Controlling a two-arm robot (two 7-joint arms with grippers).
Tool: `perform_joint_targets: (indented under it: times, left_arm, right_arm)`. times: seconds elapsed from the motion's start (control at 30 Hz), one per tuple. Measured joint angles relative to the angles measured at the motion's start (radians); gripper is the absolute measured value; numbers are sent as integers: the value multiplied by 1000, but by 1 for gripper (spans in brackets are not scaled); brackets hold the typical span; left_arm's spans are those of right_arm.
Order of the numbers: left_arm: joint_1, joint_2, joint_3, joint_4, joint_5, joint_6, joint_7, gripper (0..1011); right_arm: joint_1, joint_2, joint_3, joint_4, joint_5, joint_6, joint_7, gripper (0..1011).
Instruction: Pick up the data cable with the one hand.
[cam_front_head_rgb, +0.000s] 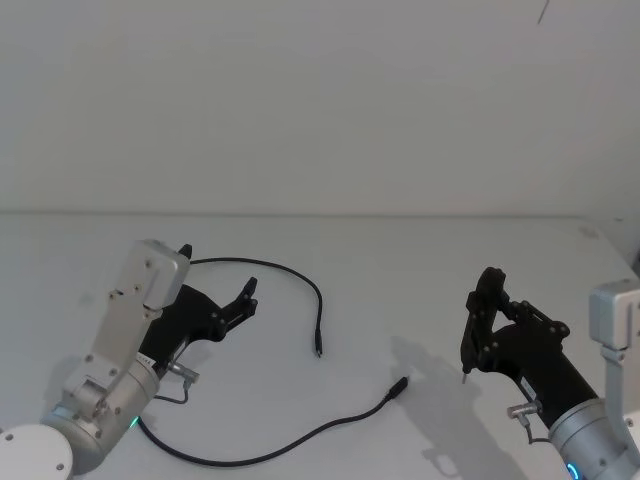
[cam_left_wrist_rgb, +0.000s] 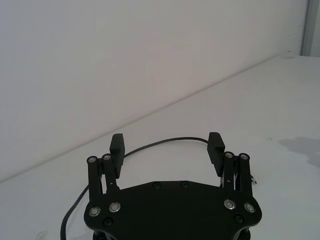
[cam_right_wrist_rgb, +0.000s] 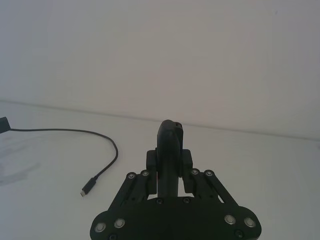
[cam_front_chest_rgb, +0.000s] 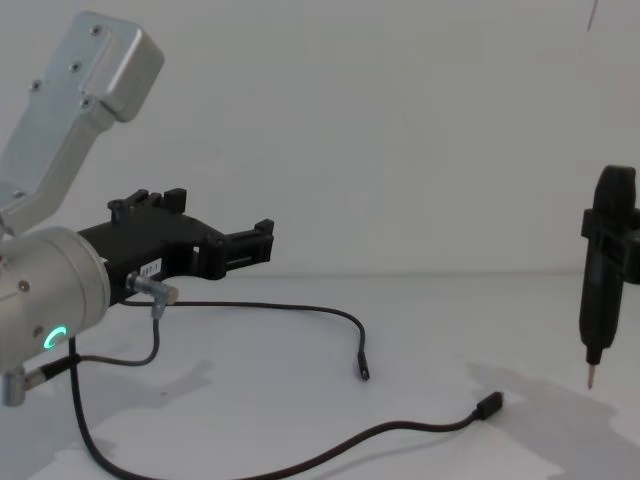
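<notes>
The data cable (cam_front_head_rgb: 319, 320) is a long thin black lead lying in loose curves on the white table (cam_front_head_rgb: 420, 260). One plug (cam_front_head_rgb: 400, 385) rests mid-table and the other end (cam_front_head_rgb: 318, 350) lies just behind it. It also shows in the chest view (cam_front_chest_rgb: 300, 307) and the right wrist view (cam_right_wrist_rgb: 112, 160). My left gripper (cam_front_head_rgb: 217, 272) hovers open above the cable's far arc, holding nothing. In the left wrist view (cam_left_wrist_rgb: 166, 145) the cable (cam_left_wrist_rgb: 165, 142) runs on the table beyond the two fingers. The chest view puts this gripper (cam_front_chest_rgb: 222, 220) well above the table. My right gripper (cam_front_head_rgb: 487, 290) stands shut at the right, away from the cable.
A short grey wire with silver plugs (cam_front_head_rgb: 172, 385) hangs at my left wrist, over the cable's near loop. A plain wall (cam_front_head_rgb: 320, 100) rises behind the table's far edge. The cable's two ends lie between the two arms.
</notes>
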Motion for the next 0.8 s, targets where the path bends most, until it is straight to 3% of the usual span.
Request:
perform_joint_targets:
  times: [0.5, 0.8]
  left_arm:
    - [0, -1, 0, 1, -1, 0, -2, 1001]
    - [-4, 6, -7, -4, -37, -6, -63, 1001]
  right_arm:
    - [0, 0, 0, 0, 0, 0, 0, 279]
    - [0, 0, 0, 0, 0, 0, 0, 279]
